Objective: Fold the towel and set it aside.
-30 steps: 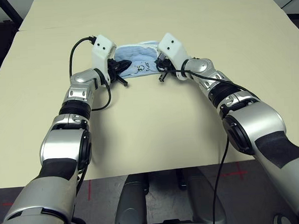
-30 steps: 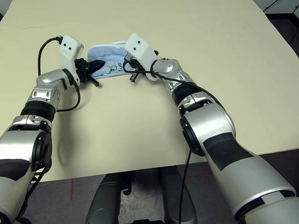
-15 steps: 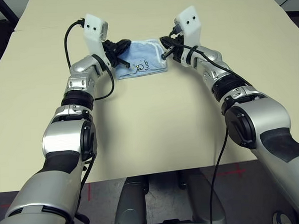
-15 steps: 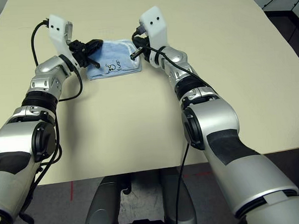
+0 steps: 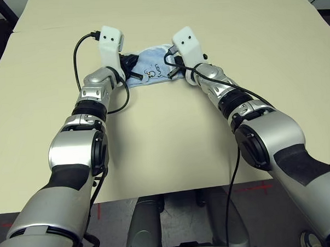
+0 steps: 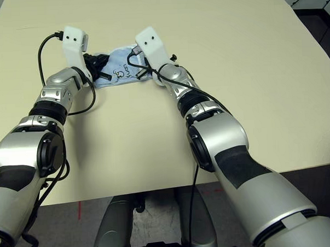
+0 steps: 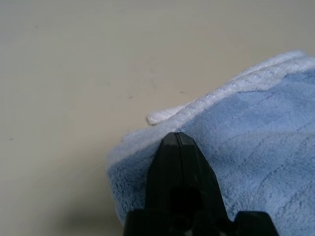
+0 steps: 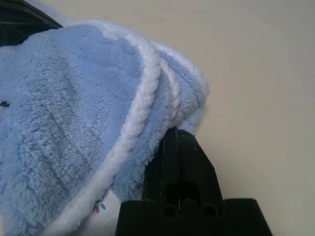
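Note:
The light blue towel (image 5: 153, 63) with white edging is bunched into a small hump on the far part of the table, its dark emblem and lettering (image 5: 151, 72) facing me. My left gripper (image 5: 131, 66) is shut at its left end, and in the left wrist view the closed fingertips (image 7: 177, 136) press into the blue pile (image 7: 256, 142) just short of the white edge. My right gripper (image 5: 172, 70) is shut at the right end. There the folded layers (image 8: 64, 98) drape over and beside its closed fingers (image 8: 170, 132).
The beige table (image 5: 171, 134) stretches bare around the towel, with its near edge close to my body. A seam line crosses the far left of the tabletop (image 5: 18, 32). Black cables (image 5: 77, 56) loop off both wrists.
Both grippers have drawn closer together and back toward me since half a second ago. The towel, then lying flatter and wider, is now squeezed into a narrower hump between them. My head view has hardly shifted.

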